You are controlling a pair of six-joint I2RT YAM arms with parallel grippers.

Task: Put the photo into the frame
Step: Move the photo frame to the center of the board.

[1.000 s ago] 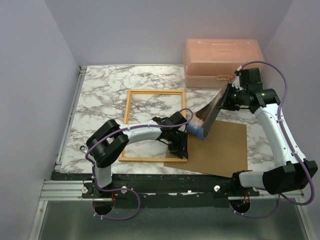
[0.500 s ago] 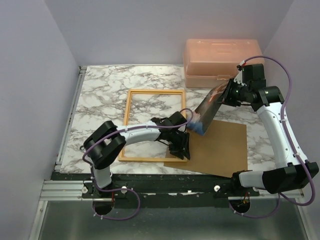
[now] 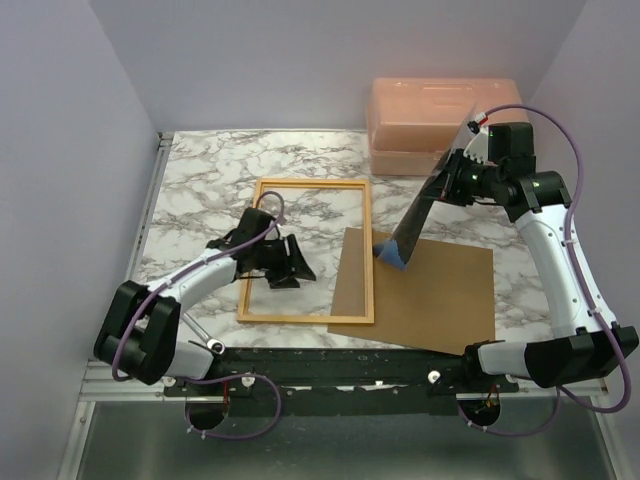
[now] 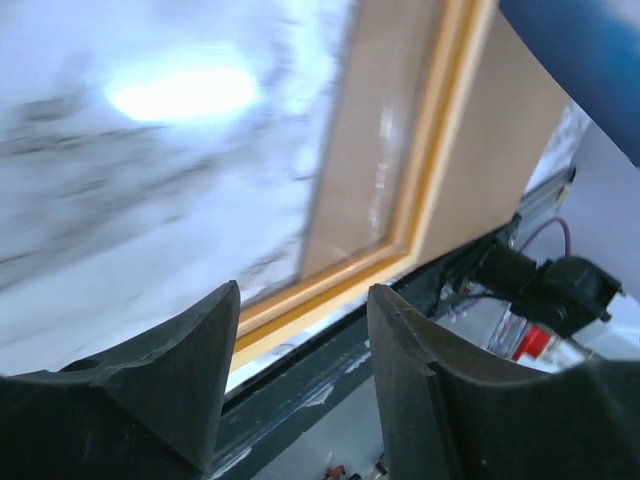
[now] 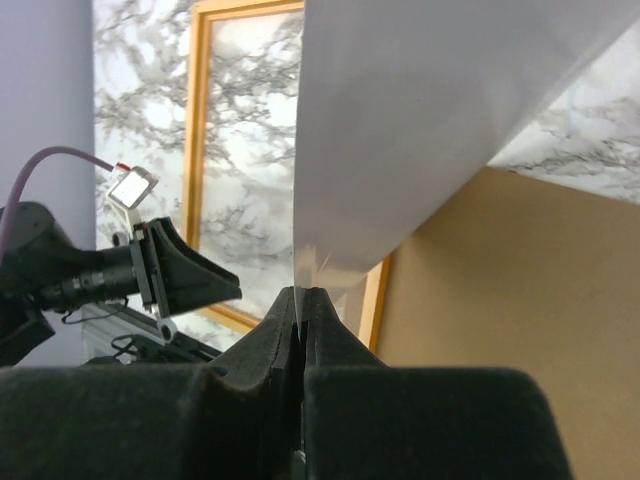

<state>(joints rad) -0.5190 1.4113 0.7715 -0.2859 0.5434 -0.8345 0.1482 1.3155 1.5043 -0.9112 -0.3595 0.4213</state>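
Observation:
The orange frame [image 3: 262,248] lies flat on the marble table. My right gripper [image 3: 452,180] is shut on the top edge of the photo [image 3: 412,225] and holds it steeply tilted in the air. The photo's lower blue corner hangs just to the right of the frame's right rail. The right wrist view shows the photo's white back [image 5: 420,120] pinched in the shut gripper [image 5: 302,295], with the frame [image 5: 198,150] below. My left gripper [image 3: 293,268] is open and empty, low over the frame's left half. In the left wrist view [image 4: 300,300] the frame's corner [image 4: 425,190] lies ahead.
A brown backing board [image 3: 440,290] lies at the front right, its left edge inside the frame's opening. A pink translucent box [image 3: 445,125] stands at the back right, close behind my right gripper. The table's front edge rail [image 4: 330,370] is near the left gripper.
My left gripper has pulled away from the frame's front right corner to the frame's left half. My right gripper has raised the photo, now steeper, its face turned away.

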